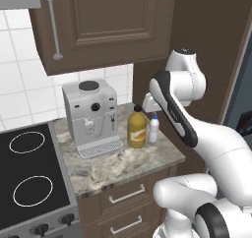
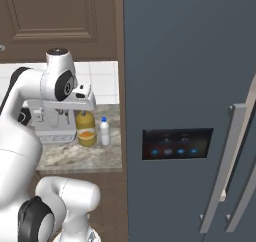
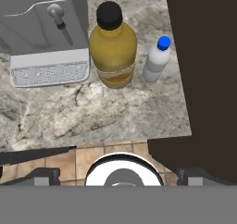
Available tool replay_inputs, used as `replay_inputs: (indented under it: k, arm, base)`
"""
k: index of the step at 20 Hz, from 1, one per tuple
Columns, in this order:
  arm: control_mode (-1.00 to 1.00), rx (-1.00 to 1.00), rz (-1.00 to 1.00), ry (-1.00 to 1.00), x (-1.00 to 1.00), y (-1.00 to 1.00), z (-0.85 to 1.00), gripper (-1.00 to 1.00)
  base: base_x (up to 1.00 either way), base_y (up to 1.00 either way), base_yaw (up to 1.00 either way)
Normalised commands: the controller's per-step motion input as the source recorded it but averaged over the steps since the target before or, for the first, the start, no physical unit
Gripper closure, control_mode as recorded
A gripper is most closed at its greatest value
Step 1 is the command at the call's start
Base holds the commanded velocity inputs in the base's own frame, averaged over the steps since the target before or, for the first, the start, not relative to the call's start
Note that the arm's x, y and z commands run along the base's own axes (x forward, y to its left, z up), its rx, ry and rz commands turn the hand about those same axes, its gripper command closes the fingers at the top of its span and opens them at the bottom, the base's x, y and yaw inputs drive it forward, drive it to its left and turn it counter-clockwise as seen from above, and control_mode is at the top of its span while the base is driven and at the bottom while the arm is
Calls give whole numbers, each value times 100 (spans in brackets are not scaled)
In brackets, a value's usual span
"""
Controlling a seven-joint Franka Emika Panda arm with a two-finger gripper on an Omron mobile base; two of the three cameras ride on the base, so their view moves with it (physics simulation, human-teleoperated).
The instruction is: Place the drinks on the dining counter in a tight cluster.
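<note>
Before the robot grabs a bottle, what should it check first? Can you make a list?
1. Gripper open: ok.
2. Gripper empty: ok.
3. Orange bottle upright, cap on: ok.
4. Small white bottle upright, blue cap on: ok.
5. Gap between the two bottles for a finger: ok, they stand apart.
6. Coffee machine away from the orange bottle: not ok, very close beside it.

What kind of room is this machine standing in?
It looks like a home kitchen, computer-rendered: a stovetop beside a marbled countertop holding a silver coffee machine, and a tall grey fridge alongside.
</note>
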Motion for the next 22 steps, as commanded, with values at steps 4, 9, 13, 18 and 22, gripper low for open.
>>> replay_inputs:
  k: [4,9,13,18,22]
  arm:
    - [100,0,0,0,0,0,0,-100]
    - [100,0,0,0,0,0,0,-100]
    - [100,0,0,0,0,0,0,-100]
    - [100,0,0,0,0,0,0,-100]
    - [-100,0,0,6,3,3,-3,-100]
  base:
    - [73,9,0]
    - [22,0,0]
    - [0,0,0]
    - [0,0,0]
    - [0,0,0]
